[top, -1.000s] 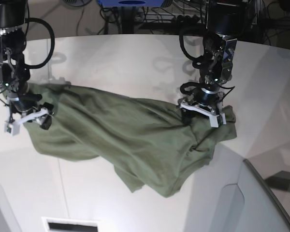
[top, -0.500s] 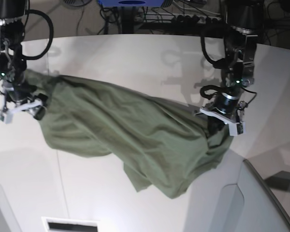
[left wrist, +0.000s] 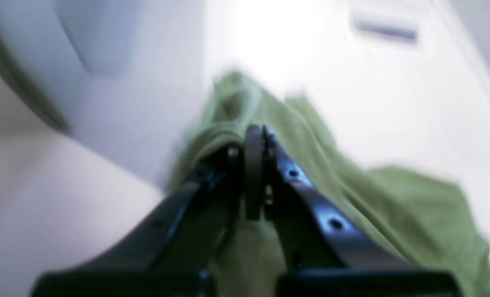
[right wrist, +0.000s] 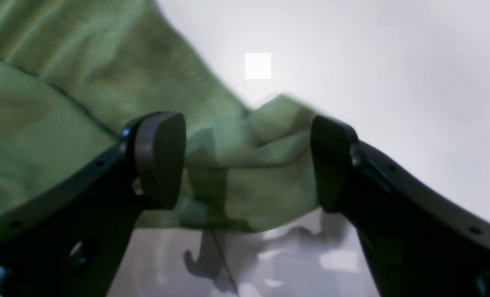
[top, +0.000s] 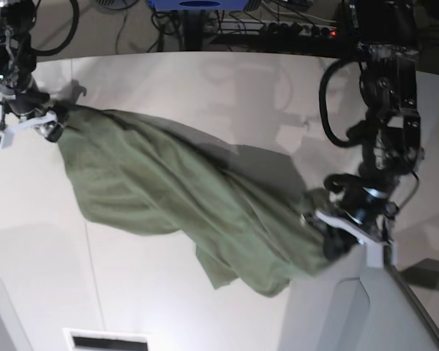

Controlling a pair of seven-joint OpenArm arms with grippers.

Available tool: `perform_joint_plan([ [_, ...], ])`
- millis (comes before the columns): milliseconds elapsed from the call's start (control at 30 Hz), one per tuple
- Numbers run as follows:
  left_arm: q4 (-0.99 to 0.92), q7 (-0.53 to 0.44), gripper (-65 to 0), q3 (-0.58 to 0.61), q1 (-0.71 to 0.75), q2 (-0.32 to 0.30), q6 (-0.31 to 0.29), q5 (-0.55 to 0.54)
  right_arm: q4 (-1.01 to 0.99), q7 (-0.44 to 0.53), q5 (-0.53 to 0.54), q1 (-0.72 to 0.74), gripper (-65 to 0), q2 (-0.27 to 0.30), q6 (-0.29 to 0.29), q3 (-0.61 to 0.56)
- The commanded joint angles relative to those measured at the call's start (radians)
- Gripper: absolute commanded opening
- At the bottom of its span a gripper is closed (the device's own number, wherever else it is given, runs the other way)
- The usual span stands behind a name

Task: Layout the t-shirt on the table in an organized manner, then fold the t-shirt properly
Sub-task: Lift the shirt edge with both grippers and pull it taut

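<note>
Two grippers are on the cloth, and only one has it pinched. My left gripper (left wrist: 255, 136) has its jaws pressed together on a fold of the t-shirt (top: 183, 197); in the left wrist view the olive fabric bunches right at the fingertips and trails off beyond and to the right of them, though that picture is blurred. In the base view this left gripper (top: 344, 230) is raised high, lifting the shirt's right end, close to the curved edge of the table (top: 205, 88), with a pale grey panel just past that edge.

My right gripper (right wrist: 245, 161) stands wide, its two black pads (right wrist: 160, 159) well apart. A crumpled edge of the shirt lies in the gap between them, but I cannot tell whether either pad touches it. In the base view this right gripper (top: 25, 126) is at the far end of the shirt, near the table's back rim.

Between the two grippers the shirt stretches in a long diagonal band, twisted and wrinkled, with a loose flap drooping toward the front of the table. Ahead of the right gripper and to both sides of the band I see open white tabletop. Behind the table, cables and dark equipment crowd the background.
</note>
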Motion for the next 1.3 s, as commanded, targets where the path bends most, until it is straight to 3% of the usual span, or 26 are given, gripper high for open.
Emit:
perform_joint_plan([
  [0, 0.04, -0.003, -65.0, -0.015, -0.045, 0.008, -0.007, -0.003, 0.017, 0.021, 0.006, 0.0, -20.0, 0.02, 0.003, 0.007],
  [200, 0.072, 0.152, -65.0, -0.042, -0.159, 0.029, -0.007, -0.001, 0.044, -0.023, 0.006, -0.007, -20.0, 0.02, 0.02, -0.004],
  [333, 0.069, 0.148, -65.0, -0.042, -0.156, 0.029, -0.007, 0.006, 0.132, -0.12, 0.006, -0.011, -20.3, 0.015, 0.094, -0.041],
  [533, 0.069, 0.146, -65.0, -0.07, -0.134, 0.019, -0.007, 0.006, 0.25, -0.146, 0.006, -0.062, -20.0, 0.02, 0.097, -0.153],
  [700, 0.069, 0.146, -65.0, -0.159, -0.056, 0.019, -0.007, 0.014, 0.184, -0.142, 0.006, -0.036, -20.0, 0.011, 0.094, -0.185],
  [933, 0.069, 0.145, -65.0, -0.173, 0.067, 0.019, -0.01, 0.233, 0.055, -0.142, 0.005, 0.059, -20.0, -0.017, 0.094, -0.187],
  [1267, 0.0, 0.143, -65.0, -0.171, 0.153, -0.001, -0.01, 0.338, -0.094, -0.142, 0.005, 0.21, -20.1, -0.017, 0.094, -0.188],
])
